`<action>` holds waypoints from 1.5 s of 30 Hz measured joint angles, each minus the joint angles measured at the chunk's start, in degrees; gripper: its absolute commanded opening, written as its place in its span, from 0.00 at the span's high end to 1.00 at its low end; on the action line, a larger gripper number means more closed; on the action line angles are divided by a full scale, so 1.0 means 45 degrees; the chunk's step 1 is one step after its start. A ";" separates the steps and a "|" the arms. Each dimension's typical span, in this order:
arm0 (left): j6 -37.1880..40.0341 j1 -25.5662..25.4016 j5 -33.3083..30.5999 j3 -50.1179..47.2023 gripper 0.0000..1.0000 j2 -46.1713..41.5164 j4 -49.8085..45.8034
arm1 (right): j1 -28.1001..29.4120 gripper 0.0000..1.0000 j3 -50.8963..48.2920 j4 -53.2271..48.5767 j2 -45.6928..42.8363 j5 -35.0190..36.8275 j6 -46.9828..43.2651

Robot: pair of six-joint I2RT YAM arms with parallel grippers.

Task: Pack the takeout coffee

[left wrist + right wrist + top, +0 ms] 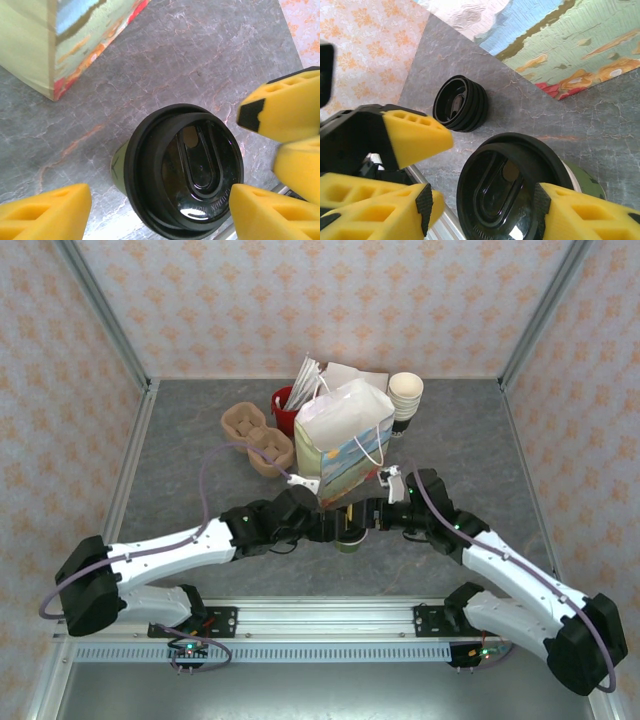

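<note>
The takeout coffee (348, 542) stood upright on the grey table (470, 440), its black lid seated, just in front of the near face of the paper bag (345, 435) and close to the table's near edge. That put it within easy reach of both arms, which met over it from either side.

The left gripper (160, 197) was released, its yellow fingers (45, 210) spread wider than the lid, with bare table showing between one finger and the rim. The right gripper (485, 200) was likewise unclenched, a little narrower, and a sliver of background showed beside the lid on one side. Neither grasped anything. In each wrist view the other arm's fingers sat to one side of the cup and not around it, so both claws seemed to hover above and beside it, probably lining up for a grip on the lid or the body below.

The bag stood upright with its mouth and rope handles at the top, so the cup would need lifting well clear of the rim before going in. One arm might steady the bag while the other carried. A stack of black lids (460, 103) lay on the table near the bag's corner, apart from the cup; pulp cup carriers (258, 437) and cream paper cups (405, 395) stood farther back, out of the way
</note>
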 measured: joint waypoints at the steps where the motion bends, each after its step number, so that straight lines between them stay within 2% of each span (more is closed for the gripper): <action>1: -0.0034 0.0000 0.0058 0.0000 0.30 0.0097 0.0097 | 0.0000 0.42 0.0000 -0.0097 -0.0146 0.0015 -0.0005; 6: -0.0185 0.0000 0.0257 0.0000 0.36 0.0539 0.0563 | 0.0000 0.43 0.0005 -0.0665 -0.0680 0.0340 -0.0044; 18: -0.0257 0.0000 0.0777 0.0000 0.39 0.1001 0.1044 | -0.0005 0.45 0.0005 -0.1467 -0.0889 0.1341 0.0403; 27: -0.0233 0.0000 0.0476 0.0068 0.28 0.0903 0.0690 | -0.0005 0.41 -0.0005 -0.1525 -0.0889 0.1729 0.0452; 33: -0.0238 0.0000 0.0325 0.0083 0.28 0.0879 0.0631 | 0.0039 0.39 -0.0393 -0.1515 -0.0806 0.1812 0.0539; 45: -0.0257 0.0335 0.0335 0.0063 0.38 0.0957 0.0850 | 0.0359 0.40 -0.0845 -0.1224 -0.0209 0.1962 0.0651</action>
